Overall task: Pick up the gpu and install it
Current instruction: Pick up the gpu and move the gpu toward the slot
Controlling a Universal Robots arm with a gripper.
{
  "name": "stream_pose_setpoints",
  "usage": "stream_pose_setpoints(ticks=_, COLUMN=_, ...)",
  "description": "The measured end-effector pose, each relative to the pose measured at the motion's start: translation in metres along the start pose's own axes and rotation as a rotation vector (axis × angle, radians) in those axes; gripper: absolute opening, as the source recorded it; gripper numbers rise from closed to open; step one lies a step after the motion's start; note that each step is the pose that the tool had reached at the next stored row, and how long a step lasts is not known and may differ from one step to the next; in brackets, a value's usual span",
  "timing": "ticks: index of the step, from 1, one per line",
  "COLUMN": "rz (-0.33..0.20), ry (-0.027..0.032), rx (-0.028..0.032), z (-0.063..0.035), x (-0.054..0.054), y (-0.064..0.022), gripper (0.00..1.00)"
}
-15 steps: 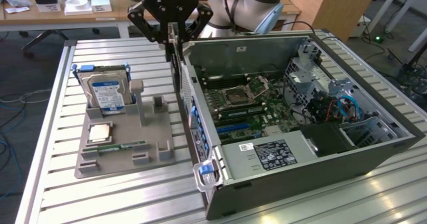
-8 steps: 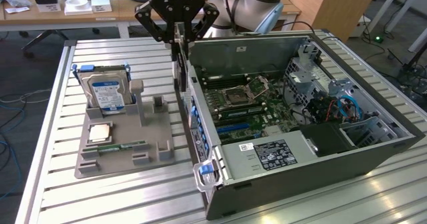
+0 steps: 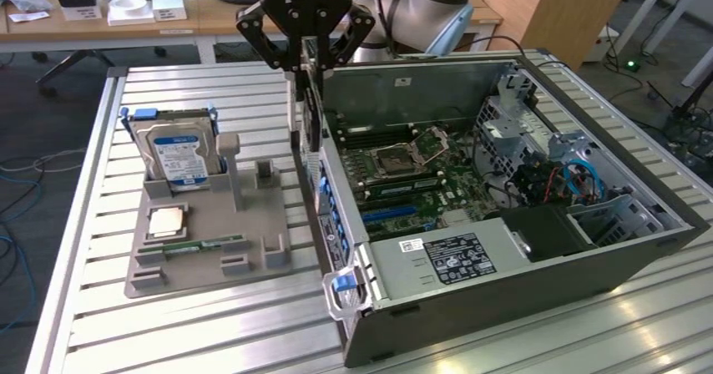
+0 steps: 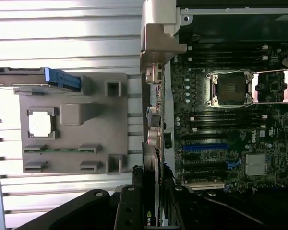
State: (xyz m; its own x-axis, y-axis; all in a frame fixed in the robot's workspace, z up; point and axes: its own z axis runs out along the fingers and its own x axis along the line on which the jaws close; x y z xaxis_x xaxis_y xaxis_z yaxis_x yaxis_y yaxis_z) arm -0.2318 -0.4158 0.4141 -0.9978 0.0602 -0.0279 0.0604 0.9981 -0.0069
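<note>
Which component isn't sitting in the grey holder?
The gpu, clamped edge-on in the gripper by the case; hard drive, CPU and memory stick sit in the holder.

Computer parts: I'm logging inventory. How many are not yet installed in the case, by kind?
hard drive: 1
processor: 1
memory stick: 1
gpu, held by the gripper: 1
Total: 4

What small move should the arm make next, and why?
Probably carry the gpu sideways, inward past the case wall, until it stands over the blue slot, without lowering yet. The gripper is shut on the card, which hangs upright roughly above that wall, beside the grey fixture, and so is not in line with the slot.
</note>
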Motion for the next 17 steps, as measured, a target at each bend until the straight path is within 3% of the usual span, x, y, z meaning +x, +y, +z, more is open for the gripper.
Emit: stream_pose_setpoints(ticks=17, rz=0.000, ry=0.0000, rx=0.0000, z=0.0008, x=-0.030, y=0.0018, gripper=0.26)
